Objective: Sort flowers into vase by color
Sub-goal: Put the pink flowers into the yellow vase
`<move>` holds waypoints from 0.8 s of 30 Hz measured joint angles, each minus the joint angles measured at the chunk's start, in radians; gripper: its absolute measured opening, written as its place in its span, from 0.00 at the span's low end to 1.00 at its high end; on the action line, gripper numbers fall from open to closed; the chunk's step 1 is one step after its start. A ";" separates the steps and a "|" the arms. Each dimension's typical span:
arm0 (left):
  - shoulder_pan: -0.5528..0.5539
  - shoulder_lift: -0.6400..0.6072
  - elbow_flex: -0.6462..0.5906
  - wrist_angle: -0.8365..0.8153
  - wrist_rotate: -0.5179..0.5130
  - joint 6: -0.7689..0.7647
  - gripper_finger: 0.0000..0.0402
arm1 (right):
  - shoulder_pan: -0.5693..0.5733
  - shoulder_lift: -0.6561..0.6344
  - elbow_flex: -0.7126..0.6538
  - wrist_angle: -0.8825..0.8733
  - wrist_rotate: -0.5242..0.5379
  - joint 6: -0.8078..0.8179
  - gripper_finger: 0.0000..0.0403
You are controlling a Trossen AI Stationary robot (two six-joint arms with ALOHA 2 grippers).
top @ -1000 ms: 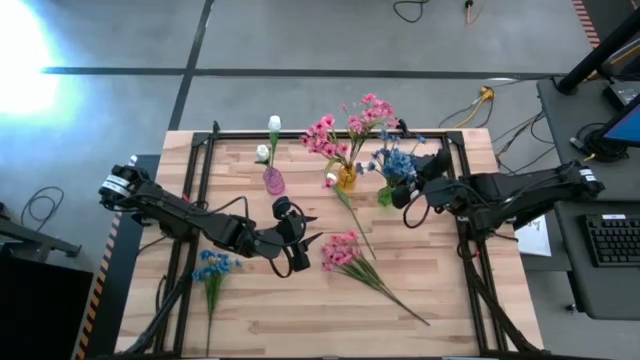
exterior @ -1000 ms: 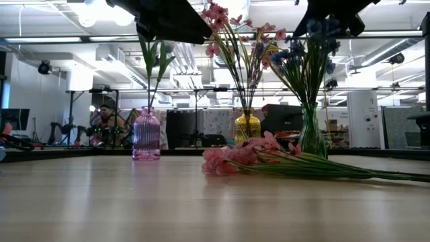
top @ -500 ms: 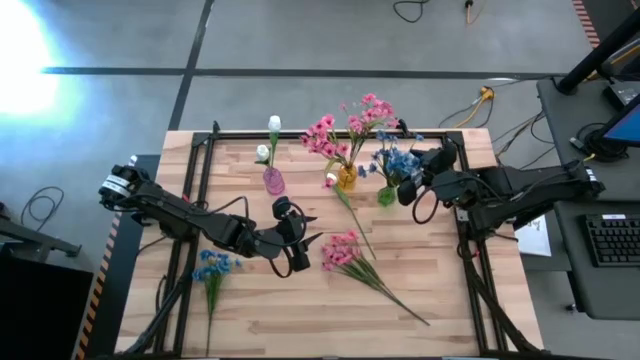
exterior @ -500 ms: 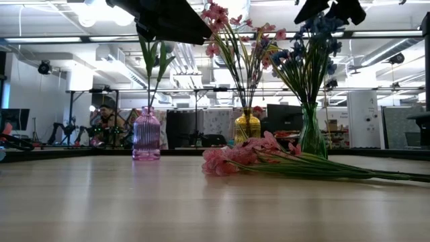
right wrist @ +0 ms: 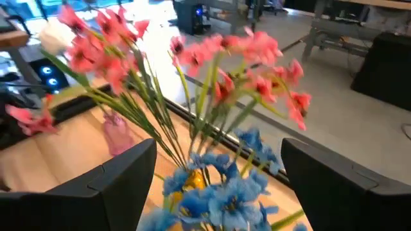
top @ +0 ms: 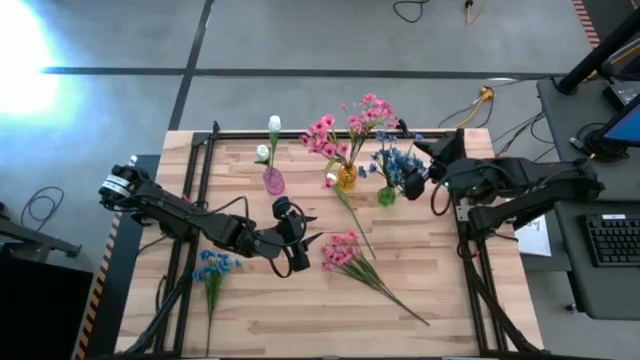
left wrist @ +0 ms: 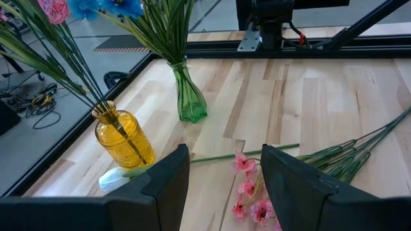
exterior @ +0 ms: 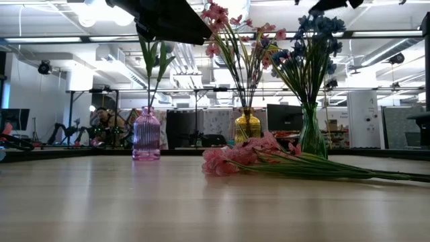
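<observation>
**Flower sort, part done: three vases filled, three stems loose**

Blue flower stem [top: 212, 268], one, flat on the table [top: 300, 320] at 7 o'clock. Left gripper [top: 303, 243], jaws apart and empty, hovering near centre. Pink vase [top: 273, 181], one, at 11 o'clock, holding two white buds [top: 274, 123]. Pink flower bunch [top: 345, 250], one, lying just at 3 o'clock of the left gripper. White bud stem [top: 342, 199], one, loose below the yellow vase [top: 346, 178]; that vase holds pink flowers [top: 350, 125]. Green vase [top: 386, 196], one, at 1 o'clock, holding blue flowers [top: 397, 162]. Right gripper [top: 428, 167], jaws apart and empty, just beside the blue blossoms.

Risks, judged: the right gripper's fingers could snag the blossoms and tip the narrow green vase; the left gripper could catch several tangled pink stems at once
</observation>
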 joint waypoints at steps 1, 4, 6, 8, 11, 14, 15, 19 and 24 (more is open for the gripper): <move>0.000 0.000 0.000 0.000 0.000 0.000 0.44 | 0.000 0.002 0.013 0.000 -0.012 -0.012 0.81; 0.000 0.000 0.000 0.000 0.000 0.000 0.44 | 0.000 0.014 0.045 0.000 -0.073 -0.026 0.81; 0.000 0.000 0.000 0.000 0.000 0.000 0.44 | 0.000 0.021 0.060 0.000 -0.133 -0.037 0.81; 0.000 0.000 0.000 0.001 0.000 0.000 0.44 | 0.000 0.033 0.077 0.002 -0.204 -0.036 0.81; 0.000 0.000 0.001 -0.001 0.000 0.000 0.44 | 0.000 0.054 0.108 0.001 -0.320 -0.036 0.81; 0.000 0.000 0.001 -0.001 0.001 -0.001 0.44 | 0.003 0.084 0.147 0.001 -0.434 -0.036 0.81; -0.001 0.000 0.001 -0.002 0.001 -0.004 0.44 | 0.009 0.097 0.160 0.001 -0.475 -0.036 0.81; -0.006 0.000 0.001 -0.016 0.035 -0.010 0.44 | 0.042 0.157 0.202 -0.006 -0.630 -0.028 0.81; -0.021 -0.002 0.002 -0.056 0.057 -0.026 0.44 | 0.112 0.240 0.279 -0.132 -0.771 0.091 0.81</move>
